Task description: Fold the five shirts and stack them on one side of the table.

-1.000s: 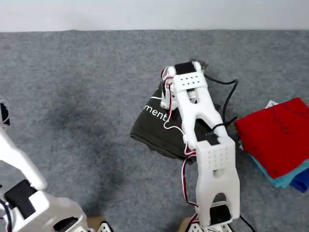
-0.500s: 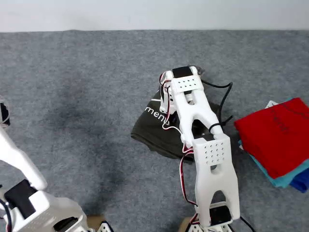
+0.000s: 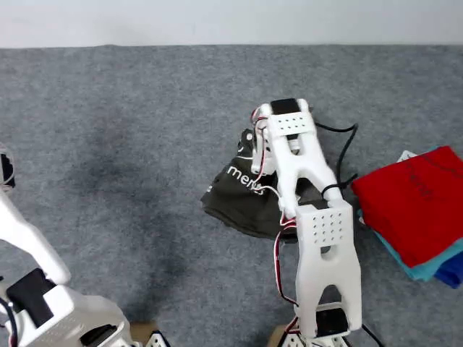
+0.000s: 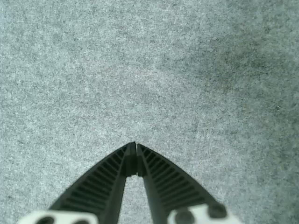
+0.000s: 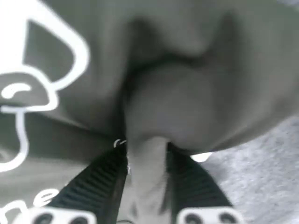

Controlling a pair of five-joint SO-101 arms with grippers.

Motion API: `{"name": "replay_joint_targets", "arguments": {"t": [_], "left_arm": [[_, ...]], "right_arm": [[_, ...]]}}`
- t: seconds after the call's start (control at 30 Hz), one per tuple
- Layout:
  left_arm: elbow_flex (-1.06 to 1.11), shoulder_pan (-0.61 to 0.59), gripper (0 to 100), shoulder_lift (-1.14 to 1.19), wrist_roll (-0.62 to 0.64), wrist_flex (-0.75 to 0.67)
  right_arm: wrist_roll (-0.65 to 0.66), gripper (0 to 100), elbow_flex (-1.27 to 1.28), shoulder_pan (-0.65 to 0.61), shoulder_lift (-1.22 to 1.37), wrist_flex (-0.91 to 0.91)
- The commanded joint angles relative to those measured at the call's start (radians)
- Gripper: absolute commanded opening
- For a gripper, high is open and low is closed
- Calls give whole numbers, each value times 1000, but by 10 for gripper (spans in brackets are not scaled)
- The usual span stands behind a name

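Right claw (image 5: 145, 153) pinches a fold of the dark olive shirt (image 3: 226, 204) (white print, bunched up)

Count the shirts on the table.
4: a dark shirt mid-table in the right gripper; red, teal and blue stacked at right. More may be hidden.

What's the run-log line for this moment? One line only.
right gripper: shut on dark shirt | left gripper: shut, over grey carpet | stack: red shirt on top
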Motion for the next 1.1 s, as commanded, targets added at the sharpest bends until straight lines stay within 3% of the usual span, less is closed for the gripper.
{"name": "replay_joint_targets", "arguments": {"t": [0.0,0.67,1.07], "left_arm": [[-27,9,8,-51,-14,2],[-35,11,7,-101,-69,2],[-33,11,8,-109,-69,6]], "right_arm": [[44,13,5,16,54,41],[106,9,9,24,-527,42],[150,9,2,217,-720,39]]}}
